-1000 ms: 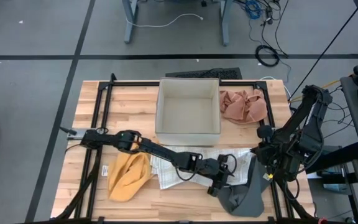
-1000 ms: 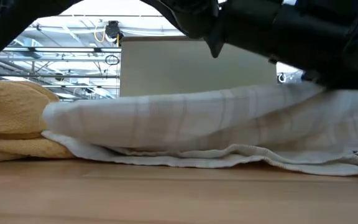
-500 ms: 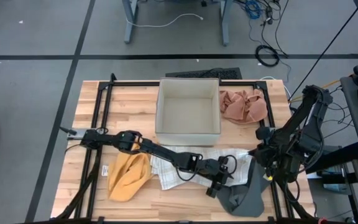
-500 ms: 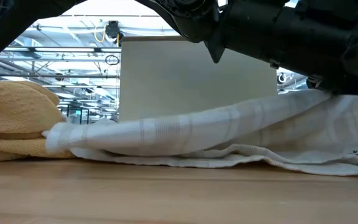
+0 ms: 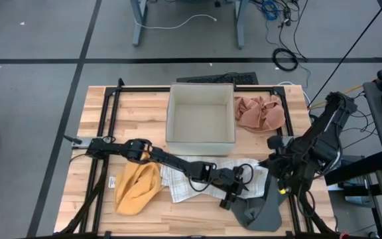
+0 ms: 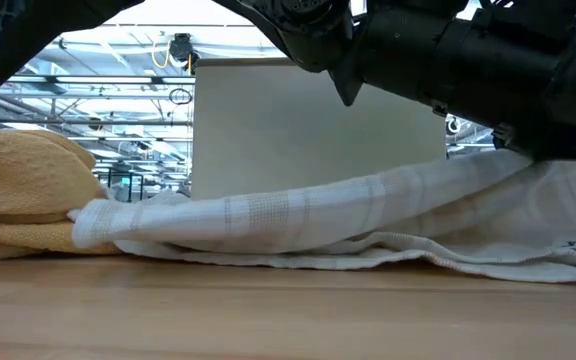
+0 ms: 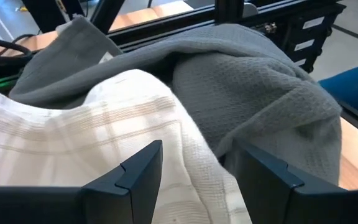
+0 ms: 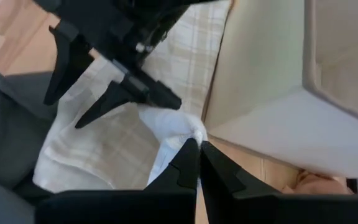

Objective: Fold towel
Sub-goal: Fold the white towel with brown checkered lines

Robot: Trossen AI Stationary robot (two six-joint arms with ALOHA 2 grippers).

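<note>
Risk of dragging the dark grey waffle-weave cloth (image 5: pixel 260 211) along: white checked cotton towel (image 5: pixel 197 174) spread mid-table touching it, right gripper (image 8: pixel 197 152) clenched on its corner, left gripper (image 7: pixel 194 171) released and hovering over it.

Wooden table (image 5: pixel 144 106): towels (image 5: pixel 184 178), box (image 5: pixel 201 118)

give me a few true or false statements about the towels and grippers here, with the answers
1. The right gripper is shut on a corner of the white plaid towel. True.
2. The left gripper is closed tight on the grey towel. False: its fingers stand open over the white plaid towel, holding nothing.
3. The yellow towel lies inside the box. False: it lies on the table, left of the white plaid towel.
4. A pink cloth lies right of the box. True.
</note>
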